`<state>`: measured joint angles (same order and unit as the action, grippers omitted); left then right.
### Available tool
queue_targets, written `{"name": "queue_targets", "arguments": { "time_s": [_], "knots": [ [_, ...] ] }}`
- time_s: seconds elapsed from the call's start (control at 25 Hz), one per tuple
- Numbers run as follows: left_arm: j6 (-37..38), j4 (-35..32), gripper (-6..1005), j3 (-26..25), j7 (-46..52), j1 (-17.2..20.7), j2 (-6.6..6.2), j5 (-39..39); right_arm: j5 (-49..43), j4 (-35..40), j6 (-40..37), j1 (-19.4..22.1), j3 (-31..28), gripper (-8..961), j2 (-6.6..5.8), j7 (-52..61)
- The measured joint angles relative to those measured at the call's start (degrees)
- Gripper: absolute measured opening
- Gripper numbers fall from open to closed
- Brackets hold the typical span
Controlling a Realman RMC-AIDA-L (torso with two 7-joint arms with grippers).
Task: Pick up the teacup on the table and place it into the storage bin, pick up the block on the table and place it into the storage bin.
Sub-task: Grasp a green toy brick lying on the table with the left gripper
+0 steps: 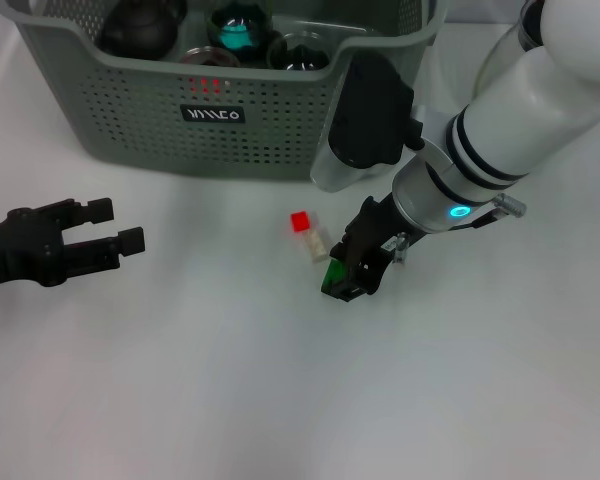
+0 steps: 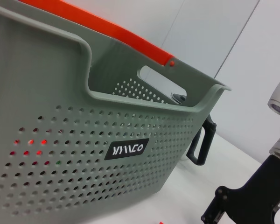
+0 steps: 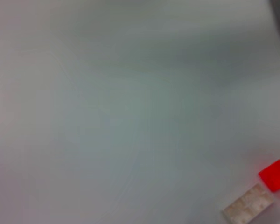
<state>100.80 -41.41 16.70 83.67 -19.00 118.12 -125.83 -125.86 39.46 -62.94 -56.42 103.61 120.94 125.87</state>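
Though near bin, red cube.

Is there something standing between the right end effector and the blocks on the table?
Nothing visible does. The right end effector is low at the table, touching or gripping a green block. The beige block and red block lie just beyond, toward the storage bin.

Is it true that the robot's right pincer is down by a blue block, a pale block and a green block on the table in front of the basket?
Nearly. There is no blue block: the head view shows a red block. It sits by the pale block, with the green block at the right pincer, on the table before the basket.
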Motion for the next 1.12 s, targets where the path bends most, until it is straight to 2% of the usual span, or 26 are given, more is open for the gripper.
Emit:
{"name": "queue_targets", "arguments": {
  "time_s": [0.84, 1.12],
  "knots": [
    [0.01, 0.02, 825, 0.00, 0.05, -0.12, 0.00, 0.10, -0.10, -0.09, 0.32, -0.06, 0.28, 518, 0.00, 0.26],
    [0.01, 0.01, 825, 0.00, 0.15, -0.33, 0.00, 0.26, -0.29, -0.09, 0.32, 0.00, 0.65, 576, 0.00, 0.25]
  ]
}}
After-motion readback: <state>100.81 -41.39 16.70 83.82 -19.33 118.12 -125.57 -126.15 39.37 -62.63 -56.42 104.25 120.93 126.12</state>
